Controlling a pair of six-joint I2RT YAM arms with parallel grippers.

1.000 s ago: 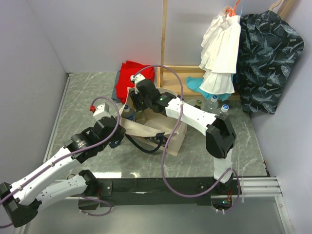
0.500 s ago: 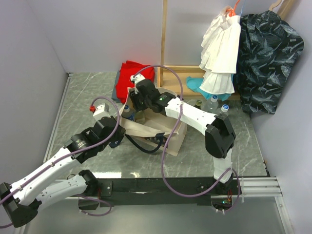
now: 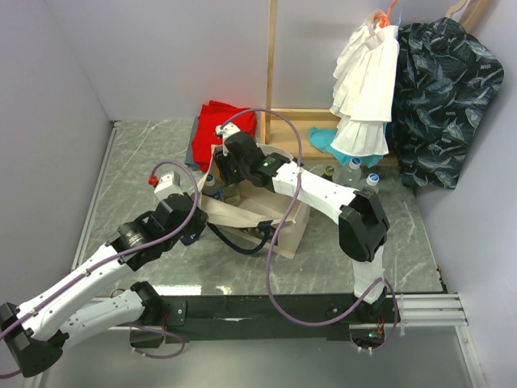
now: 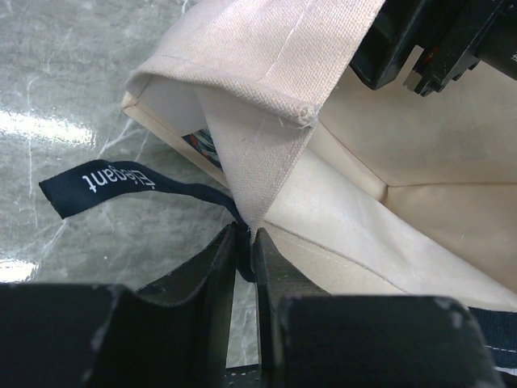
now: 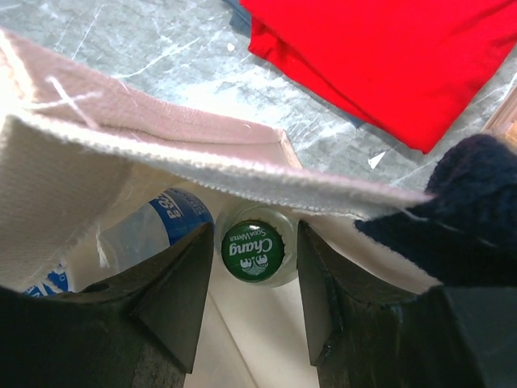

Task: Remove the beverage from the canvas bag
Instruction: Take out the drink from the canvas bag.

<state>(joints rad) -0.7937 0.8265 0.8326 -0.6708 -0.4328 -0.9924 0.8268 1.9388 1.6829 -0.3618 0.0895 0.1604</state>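
Two bottles (image 5: 252, 249) (image 5: 157, 222) in one canvas bag (image 4: 283, 48): green-cap one between right gripper (image 5: 254, 242) jaws, grip unclear; left gripper (image 4: 245, 242) clamped on navy strap (image 4: 105, 182).

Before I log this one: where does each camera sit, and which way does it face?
Top: above and behind the bases, looking down at the table; the left arm and right arm meet at the bag.
Left wrist: on the left arm, facing the bag's rim; the left tool pinches the navy strap.
Right wrist: on the right arm, looking down into the bag; the right tool straddles a green-capped bottle.
Shared: all three show the bag; top and right wrist both show the red cloth.
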